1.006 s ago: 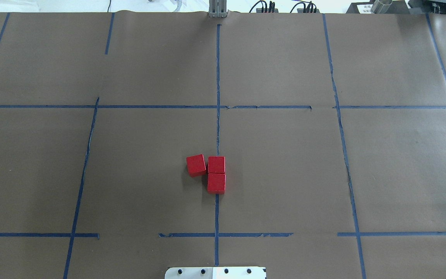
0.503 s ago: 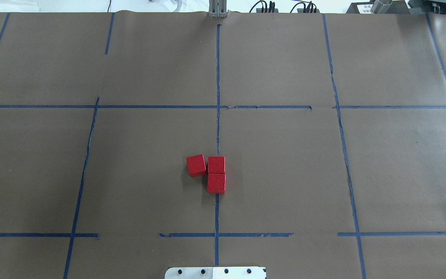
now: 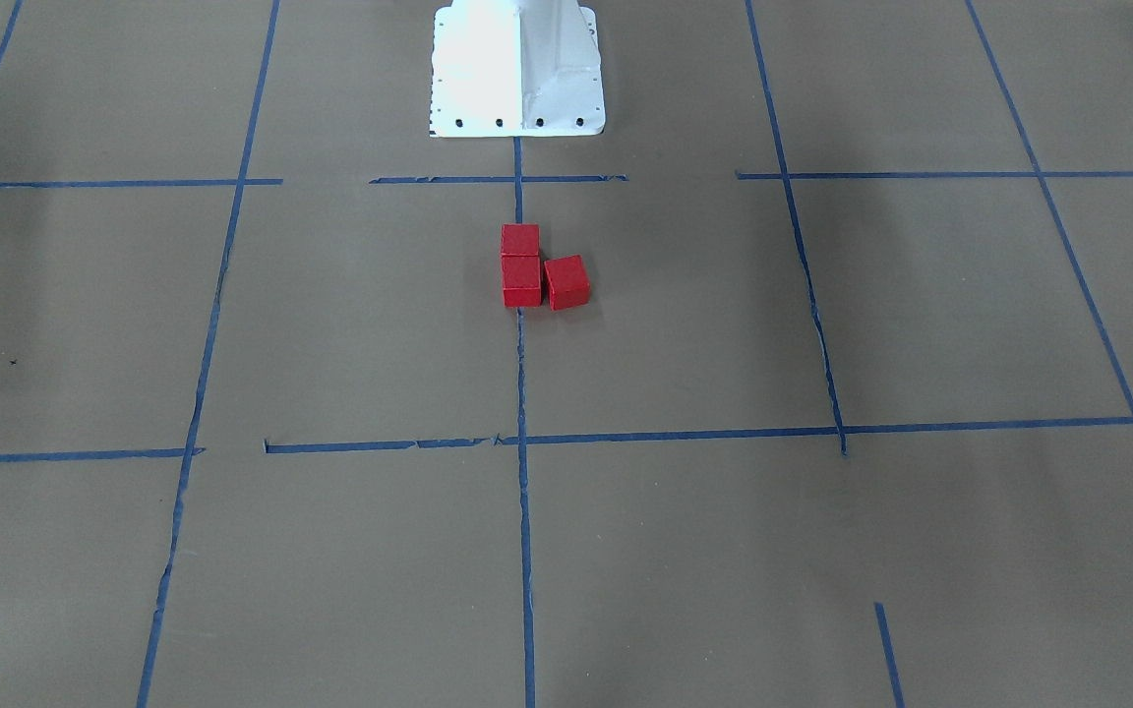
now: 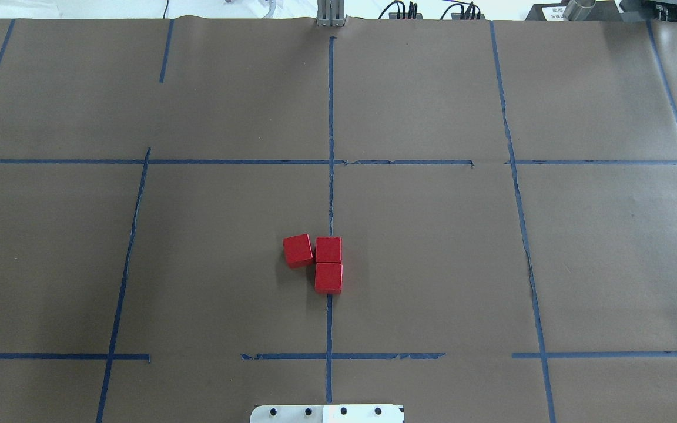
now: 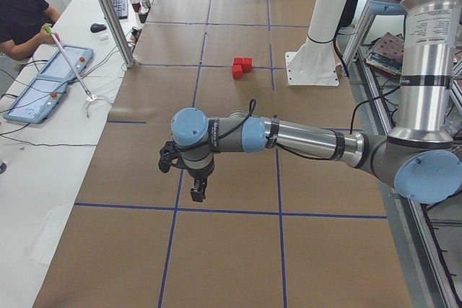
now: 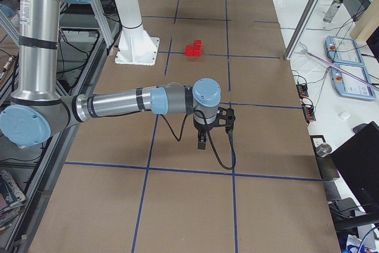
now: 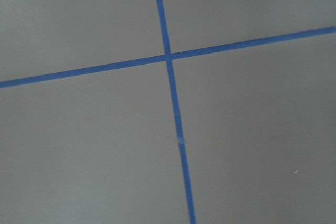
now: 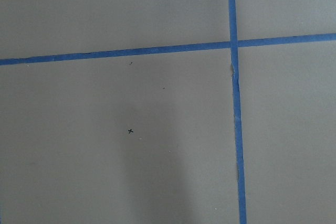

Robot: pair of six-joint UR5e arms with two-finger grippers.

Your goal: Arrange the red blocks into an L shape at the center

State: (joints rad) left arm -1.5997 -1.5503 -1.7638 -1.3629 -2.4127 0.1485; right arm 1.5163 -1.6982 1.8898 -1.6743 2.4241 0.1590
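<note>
Three red blocks [image 4: 328, 249] lie together on the center [image 4: 409, 247], a brown paper patch crossed by a vertical blue tape line [image 4: 331, 194]. Two blocks sit in a column on the tape line. The third [image 4: 297, 251] lies beside the farther one, slightly turned, so they make an L. The front-facing view shows the same cluster of red blocks [image 3: 521, 280]. My left gripper [image 5: 197, 192] hangs over the table far off on the left; my right gripper [image 6: 202, 143] hangs far off on the right. Each shows only in a side view, so I cannot tell whether either is open or shut. Both wrist views show only paper and tape.
The white robot base [image 3: 517, 69] stands at the near table edge in front of the blocks. A person [image 5: 18, 12] sits at a side table with control pendants [image 5: 43, 84] beyond a metal post [image 5: 108, 12]. Cables and small gear line the far edge [image 4: 409, 12].
</note>
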